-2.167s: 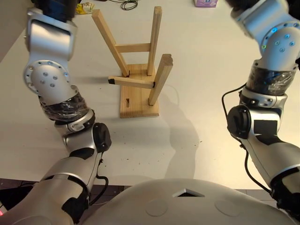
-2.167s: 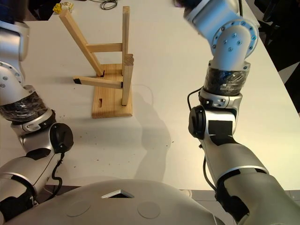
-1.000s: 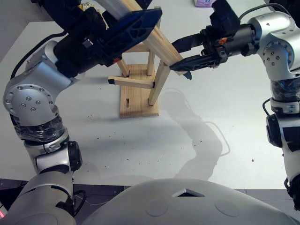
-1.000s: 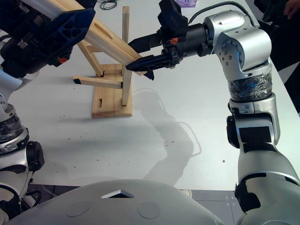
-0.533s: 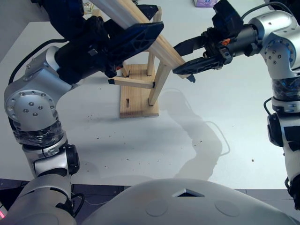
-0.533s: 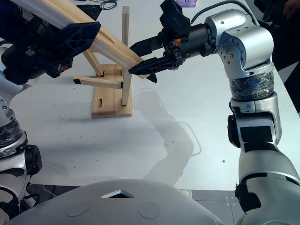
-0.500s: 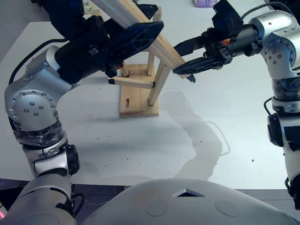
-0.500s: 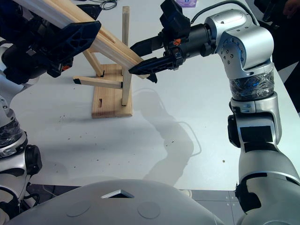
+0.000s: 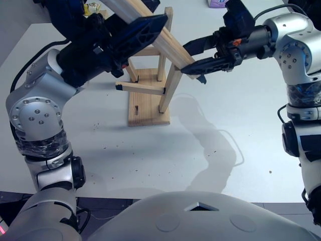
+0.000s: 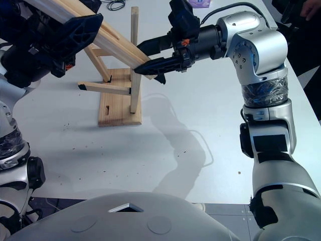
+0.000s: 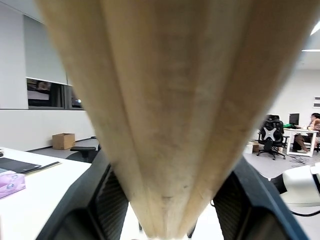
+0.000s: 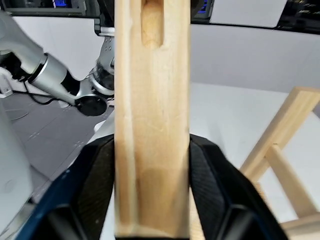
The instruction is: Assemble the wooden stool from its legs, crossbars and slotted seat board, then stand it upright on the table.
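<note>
The slotted seat board [image 9: 148, 114] lies flat on the table. Three legs stand up from it, among them the near one [image 9: 172, 85], and one crossbar joins the two far legs while the other runs from the near leg to a free end. A loose wooden leg [image 9: 173, 47] slants in the air above them. My left gripper [image 9: 150, 25] is shut on its upper part, and the wood sits between the dark fingers [image 11: 102, 200]. My right gripper [image 9: 193, 55] is shut on the leg's lower end [image 12: 152, 125], just beside the top of the near leg.
A small pink box [image 9: 219, 3] sits at the table's far edge, a yellow item [image 9: 93, 7] at the far left, and cables [image 10: 113, 4] lie behind the stool. Bare tabletop [image 9: 165, 155] stretches in front of the board and to its right.
About two seconds ago both arms were held back with no leg in sight. Now both grip the leg over the stool. In the last half second it rose slightly and moved left.
</note>
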Controlling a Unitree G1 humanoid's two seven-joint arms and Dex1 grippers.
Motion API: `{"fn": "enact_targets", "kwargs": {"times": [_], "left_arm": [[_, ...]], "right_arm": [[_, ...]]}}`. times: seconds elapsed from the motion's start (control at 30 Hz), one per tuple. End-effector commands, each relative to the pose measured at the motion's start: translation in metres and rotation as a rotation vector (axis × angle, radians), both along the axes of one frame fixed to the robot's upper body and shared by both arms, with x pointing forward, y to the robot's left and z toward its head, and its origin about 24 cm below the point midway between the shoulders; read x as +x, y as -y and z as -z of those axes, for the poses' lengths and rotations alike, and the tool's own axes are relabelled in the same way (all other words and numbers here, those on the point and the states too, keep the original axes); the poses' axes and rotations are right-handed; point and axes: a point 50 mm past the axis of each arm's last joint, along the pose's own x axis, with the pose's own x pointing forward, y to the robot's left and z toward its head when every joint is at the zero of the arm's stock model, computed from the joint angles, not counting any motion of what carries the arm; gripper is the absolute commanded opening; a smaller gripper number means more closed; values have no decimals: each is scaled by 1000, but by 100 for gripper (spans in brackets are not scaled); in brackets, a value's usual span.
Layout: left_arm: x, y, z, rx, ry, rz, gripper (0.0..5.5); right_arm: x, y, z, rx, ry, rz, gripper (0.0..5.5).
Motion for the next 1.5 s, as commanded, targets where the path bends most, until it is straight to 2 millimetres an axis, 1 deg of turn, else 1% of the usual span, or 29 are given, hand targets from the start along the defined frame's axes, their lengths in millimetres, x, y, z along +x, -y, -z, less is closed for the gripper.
{"fn": "enact_targets", "kwargs": {"times": [0.03, 0.13, 0.2, 0.27, 0.4, 0.5, 0.57, 0.63, 0.73, 0.83, 0.9, 0.97, 1.1, 1.17, 1.2, 1.27, 1.3, 1.4, 1.5], "left_arm": [[-5, 4, 3, 17, 1, 51, 209], [-4, 2, 5, 21, -2, 37, 207], [-2, 0, 6, 17, -2, 11, 207], [1, -3, 6, 7, 0, -28, 206], [6, -15, 5, -18, 10, -137, 206], [7, -26, 5, -3, 26, -198, 206], [8, -35, 0, 25, 56, -230, 206], [11, -47, -9, 65, 104, -274, 206], [16, -73, -32, 134, 186, -357, 206], [20, -92, -45, 227, 212, -381, 206], [22, -101, -45, 305, 192, -364, 206], [25, -110, -34, 398, 142, -349, 206], [33, -127, 14, 588, 10, -332, 206], [35, -129, 37, 648, -35, -305, 206], [33, -128, 43, 673, -42, -286, 206], [30, -121, 54, 690, -46, -239, 206], [26, -116, 61, 696, -51, -215, 206], [5, -104, 79, 671, -54, -199, 205], [0, -92, 89, 644, -36, -220, 205]], "right_arm": [[4, 3, -7, -2, 10, 44, 305], [3, 5, -12, 10, -2, 32, 349], [3, 6, -12, 12, -10, 34, 371], [4, 9, -12, 16, -11, 51, 407], [13, 25, -25, 109, -19, 166, 462], [12, 42, -36, 193, -8, 220, 464], [11, 50, -42, 245, 21, 259, 464], [10, 58, -45, 289, 55, 313, 464], [8, 76, -44, 365, 104, 438, 464], [-5, 97, -41, 431, 138, 551, 464], [-16, 106, -38, 457, 159, 606, 464], [-26, 109, -33, 476, 167, 644, 464], [-38, 109, -19, 506, 143, 704, 464], [-43, 112, -12, 519, 125, 747, 464], [-43, 114, -11, 523, 117, 768, 464], [-39, 121, -9, 522, 104, 818, 464], [-36, 121, -9, 516, 99, 824, 464], [-27, 112, -15, 484, 108, 750, 464], [-27, 114, -20, 469, 110, 745, 464]]}}
